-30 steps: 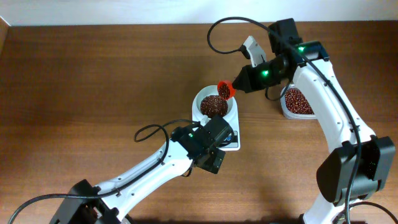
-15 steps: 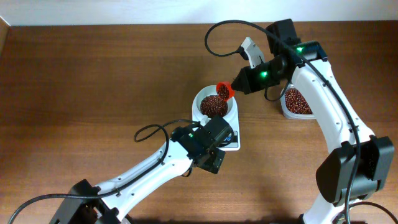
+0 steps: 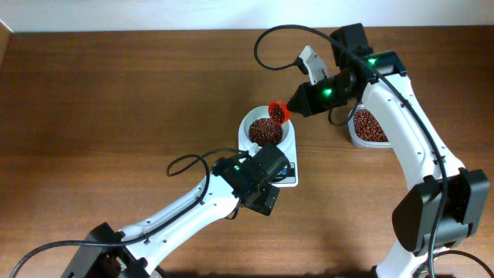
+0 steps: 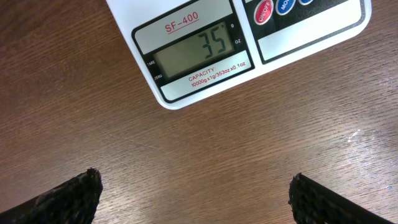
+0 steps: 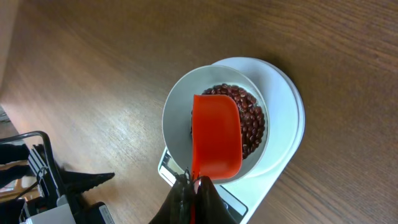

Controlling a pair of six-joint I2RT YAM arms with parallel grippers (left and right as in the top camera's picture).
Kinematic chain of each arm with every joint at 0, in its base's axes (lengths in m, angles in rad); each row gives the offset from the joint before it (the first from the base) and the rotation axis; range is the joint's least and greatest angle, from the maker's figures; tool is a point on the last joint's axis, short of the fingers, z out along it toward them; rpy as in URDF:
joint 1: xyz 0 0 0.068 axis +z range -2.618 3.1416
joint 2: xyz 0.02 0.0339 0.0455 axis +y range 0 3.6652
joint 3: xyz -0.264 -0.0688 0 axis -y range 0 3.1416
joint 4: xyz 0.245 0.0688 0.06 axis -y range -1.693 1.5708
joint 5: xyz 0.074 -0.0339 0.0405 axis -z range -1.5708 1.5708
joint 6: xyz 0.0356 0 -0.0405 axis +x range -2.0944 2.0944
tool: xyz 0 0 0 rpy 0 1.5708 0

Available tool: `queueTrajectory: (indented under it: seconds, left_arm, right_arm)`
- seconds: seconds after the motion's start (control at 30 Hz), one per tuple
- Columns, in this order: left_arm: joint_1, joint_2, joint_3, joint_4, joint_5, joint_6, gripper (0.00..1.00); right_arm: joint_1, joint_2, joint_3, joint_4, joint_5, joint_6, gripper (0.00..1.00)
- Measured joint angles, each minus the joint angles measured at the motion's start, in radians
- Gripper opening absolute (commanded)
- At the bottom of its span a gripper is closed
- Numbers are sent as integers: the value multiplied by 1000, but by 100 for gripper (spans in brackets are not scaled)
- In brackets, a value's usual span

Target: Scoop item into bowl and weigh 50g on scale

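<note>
Now: right claw (image 5: 191, 184) pinches the red scoop (image 5: 216, 140) over the bowl (image 5: 177, 109) of beans (image 5: 252, 121), bowl sitting on the scale (image 4: 311, 37), display (image 4: 199, 53) showing 35; left claw (image 4: 196, 190) gapes wide above the tabletop (image 4: 186, 149) beside the scale.

Looks like a robotics lab: wooden table (image 3: 100, 100), plain white wall (image 3: 154, 11), cabled robot arms (image 3: 409, 116).

Left arm (image 3: 177, 212): stretched low from the near edge toward centre.
Left gripper (image 4: 196, 202): jaws spread wide, holding nothing, angled downward.
Right arm (image 3: 409, 116): raised, elbow bent, forearm reaching toward centre.
Right gripper (image 5: 191, 186): clamped on scoop (image 5: 216, 134) handle.
</note>
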Motion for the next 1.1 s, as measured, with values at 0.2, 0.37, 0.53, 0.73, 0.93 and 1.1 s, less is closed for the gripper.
queueTrajectory:
  seconds: [0.2,0.37,0.53,0.73,0.93,1.1]
  left_arm:
    - [0,0,0,0,0,0,99]
    - [0,0,0,0,0,0,99]
    - [0,0,0,0,0,0,99]
    - [0,0,0,0,0,0,99]
    - [0,0,0,0,0,0,99]
    - [0,0,0,0,0,0,99]
  right_arm:
    - [6,0,0,5,8,-22,4]
    - [26,0,0,-1,25,-63,4]
    - [28,0,0,-8,26,-80,4]
    - [28,0,0,-2,44,-75,4]
    - [28,0,0,7,44,-71,4]
    - [28,0,0,14,40,-24,4]
